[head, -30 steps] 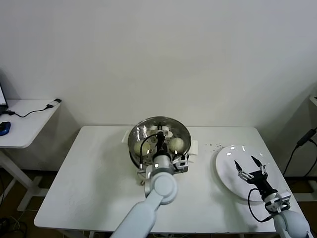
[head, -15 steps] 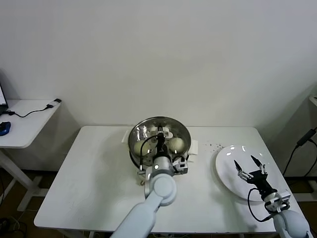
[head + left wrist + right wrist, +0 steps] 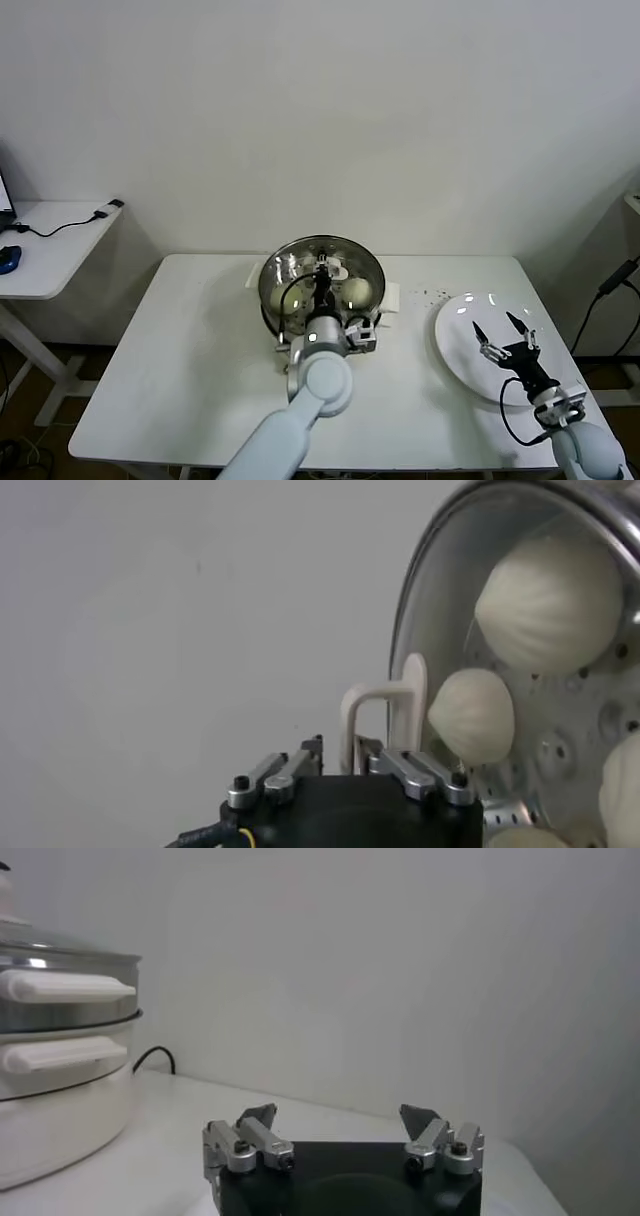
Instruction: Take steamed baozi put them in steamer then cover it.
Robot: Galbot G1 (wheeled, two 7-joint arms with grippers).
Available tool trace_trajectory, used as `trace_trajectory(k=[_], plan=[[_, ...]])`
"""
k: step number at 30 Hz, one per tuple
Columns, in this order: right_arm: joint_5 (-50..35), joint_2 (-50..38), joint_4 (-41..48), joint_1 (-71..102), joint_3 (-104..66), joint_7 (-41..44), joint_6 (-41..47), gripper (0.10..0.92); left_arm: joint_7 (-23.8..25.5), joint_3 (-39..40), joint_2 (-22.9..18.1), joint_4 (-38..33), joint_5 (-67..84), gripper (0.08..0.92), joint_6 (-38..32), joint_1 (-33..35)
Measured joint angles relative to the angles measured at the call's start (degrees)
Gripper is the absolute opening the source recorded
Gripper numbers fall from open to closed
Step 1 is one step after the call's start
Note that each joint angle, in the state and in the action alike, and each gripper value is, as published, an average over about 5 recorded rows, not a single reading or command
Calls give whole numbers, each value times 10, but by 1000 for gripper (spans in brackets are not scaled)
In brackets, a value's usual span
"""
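A white surface (image 3: pixel 200 370) stands in front of a plain pale wall. Near its middle, toward the back edge, sits the steamer (image 3: pixel 272 300), a shiny round steel basket on a white cooker base. The cover (image 3: pixel 352 252), a clear glass lid with a metal rim, lies on top of the steamer. Through the glass the steamed baozi (image 3: pixel 357 291) show as pleated cream-white domes resting on the perforated steel bottom; the left wrist view shows at least three of them (image 3: pixel 548 602) inside.

The left arm reaches forward from the near edge of the surface to the steamer. Its left tool (image 3: pixel 340 753) sits right at the cover's white handle (image 3: pixel 385 715), which stands upright at the centre of the lid. The two fingers (image 3: pixel 405 765) lie on either side of the handle's grip bar, slightly parted, with a narrow gap showing on each side, so the handle looks released rather than squeezed.

The right arm rests at the right end of the surface, well apart from the steamer. Its right tool (image 3: pixel 505 336) hovers over a flat white plate (image 3: pixel 455 345), its dark fingers (image 3: pixel 258 1119) spread wide and grasping nothing. No bun is visible on the plate.

To the far left stands a separate small white desk (image 3: pixel 45 265) carrying a black cable and a blue object at its edge.
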State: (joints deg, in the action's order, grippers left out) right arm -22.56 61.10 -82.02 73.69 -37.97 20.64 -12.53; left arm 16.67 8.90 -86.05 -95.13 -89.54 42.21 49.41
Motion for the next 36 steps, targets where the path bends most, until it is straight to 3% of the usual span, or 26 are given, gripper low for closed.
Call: trace_trajectory(k=[17,25,36], plan=[[0,-2,0,-3,-2,0,8,823,6,6,48,-94,33,795,0,33],[8,-4,-12,3,-6,-7,22,823,-39,-6,86,-159,93,823,0,76],[15,9,-47,13,-17,-24,46,823,-170,-108,140,-225,304,823,-2,171]])
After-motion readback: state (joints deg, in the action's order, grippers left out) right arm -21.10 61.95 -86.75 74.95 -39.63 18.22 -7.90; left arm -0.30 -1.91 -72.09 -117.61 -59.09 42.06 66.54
